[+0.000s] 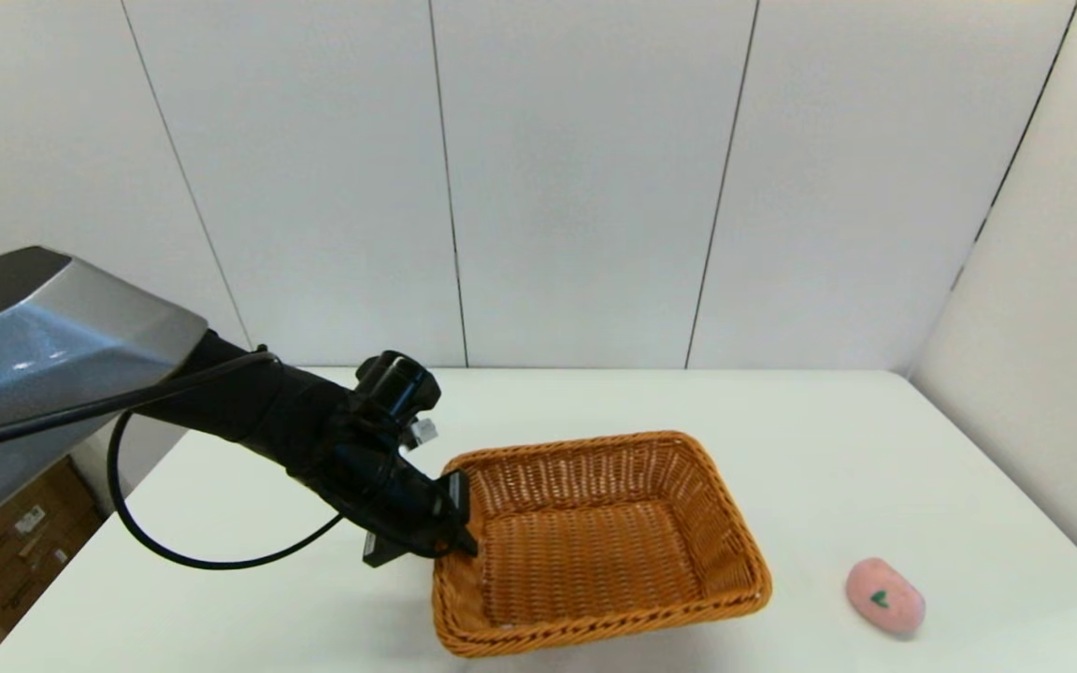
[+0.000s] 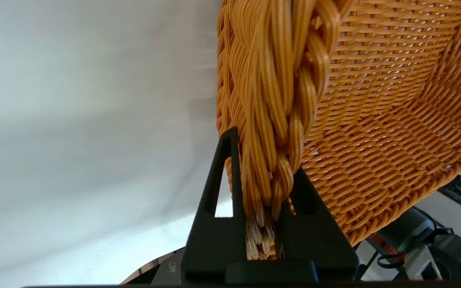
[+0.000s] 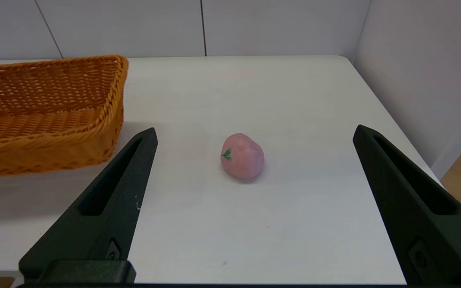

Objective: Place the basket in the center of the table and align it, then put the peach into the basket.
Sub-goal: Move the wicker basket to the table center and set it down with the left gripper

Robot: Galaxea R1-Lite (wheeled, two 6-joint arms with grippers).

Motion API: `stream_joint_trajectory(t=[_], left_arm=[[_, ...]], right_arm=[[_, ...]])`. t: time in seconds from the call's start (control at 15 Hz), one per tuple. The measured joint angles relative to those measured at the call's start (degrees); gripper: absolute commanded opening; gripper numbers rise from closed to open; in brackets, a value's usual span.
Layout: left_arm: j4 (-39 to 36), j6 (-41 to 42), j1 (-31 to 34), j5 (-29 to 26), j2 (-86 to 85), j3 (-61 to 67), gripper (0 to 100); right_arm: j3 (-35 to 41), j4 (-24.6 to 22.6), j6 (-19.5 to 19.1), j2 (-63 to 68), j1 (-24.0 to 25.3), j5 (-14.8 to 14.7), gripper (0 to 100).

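Fingers of the left gripper (image 1: 457, 523) pinch the braided left rim of the wicker basket (image 1: 595, 542), which sits skewed near the bench (image 1: 819, 439) centre, its long axis running left to right. Farther right, the toy peach (image 3: 242, 156) lies directly ahead of the right gripper (image 3: 254, 148), whose fingers are spread wide.

**White panels all round**

Behind the table you see a wall of white panels (image 1: 576, 178) split by thin dark vertical seams. A second white wall (image 1: 1053, 308) closes in on the right. Down at the left, cardboard boxes (image 1: 15, 542) sit on the floor. The light is soft and even.
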Motion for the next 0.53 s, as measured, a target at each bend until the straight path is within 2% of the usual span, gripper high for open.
stream_joint_trajectory(t=[0.53], left_arm=[[1.6,4.1,0.3,0.3,0.4,0.6,0]], right_arm=[[0.0,0.0,0.0,0.0,0.0,0.0,100]])
